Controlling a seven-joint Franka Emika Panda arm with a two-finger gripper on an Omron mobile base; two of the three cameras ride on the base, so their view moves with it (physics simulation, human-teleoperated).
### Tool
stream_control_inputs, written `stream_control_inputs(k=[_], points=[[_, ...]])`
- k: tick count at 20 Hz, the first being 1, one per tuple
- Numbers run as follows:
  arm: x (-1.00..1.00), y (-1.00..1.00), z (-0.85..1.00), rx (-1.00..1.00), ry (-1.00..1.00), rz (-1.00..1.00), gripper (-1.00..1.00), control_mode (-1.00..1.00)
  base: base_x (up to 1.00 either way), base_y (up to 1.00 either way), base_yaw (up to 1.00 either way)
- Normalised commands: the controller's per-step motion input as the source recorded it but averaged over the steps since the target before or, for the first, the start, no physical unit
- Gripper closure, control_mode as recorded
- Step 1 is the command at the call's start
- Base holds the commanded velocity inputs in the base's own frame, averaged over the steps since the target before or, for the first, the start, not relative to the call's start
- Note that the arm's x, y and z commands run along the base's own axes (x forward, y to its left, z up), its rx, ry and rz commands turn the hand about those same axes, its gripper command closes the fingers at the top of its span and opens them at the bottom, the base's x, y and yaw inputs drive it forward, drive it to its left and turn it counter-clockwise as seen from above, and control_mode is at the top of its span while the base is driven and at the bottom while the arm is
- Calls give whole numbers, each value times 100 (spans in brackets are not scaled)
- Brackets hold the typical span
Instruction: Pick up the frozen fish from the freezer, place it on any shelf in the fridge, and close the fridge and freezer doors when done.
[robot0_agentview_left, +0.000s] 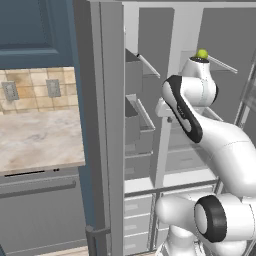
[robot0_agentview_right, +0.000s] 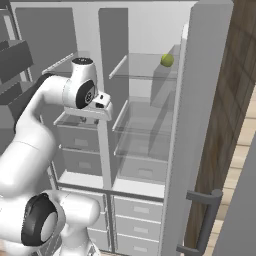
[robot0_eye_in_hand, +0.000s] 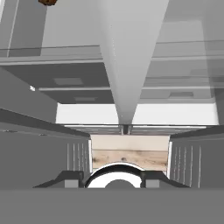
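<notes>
Both tall grey doors (robot0_agentview_right: 197, 125) stood open. The arm reached in at the divider between the freezer (robot0_agentview_left: 137, 125) and the fridge (robot0_agentview_right: 145, 120). The hand pointed down along that divider, toward the white drawers. The jaws were open and held nothing. A yellow-green fruit (robot0_agentview_right: 167, 60) lay on the upper glass shelf (robot0_agentview_right: 142, 70). The frozen fish could not be made out.
</notes>
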Motion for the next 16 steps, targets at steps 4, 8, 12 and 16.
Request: stream_control_inputs(k=[4,8,12,16], points=[[-15,0,0,0,0,0,-100,-100,0,0,0],[-30,0,-5,0,-1,0,-100,-100,0,0,0],[-50,0,-10,0,-8,0,-100,-100,0,0,0],[-46,-4,-3,-2,-5,0,-100,-100,0,0,0]])
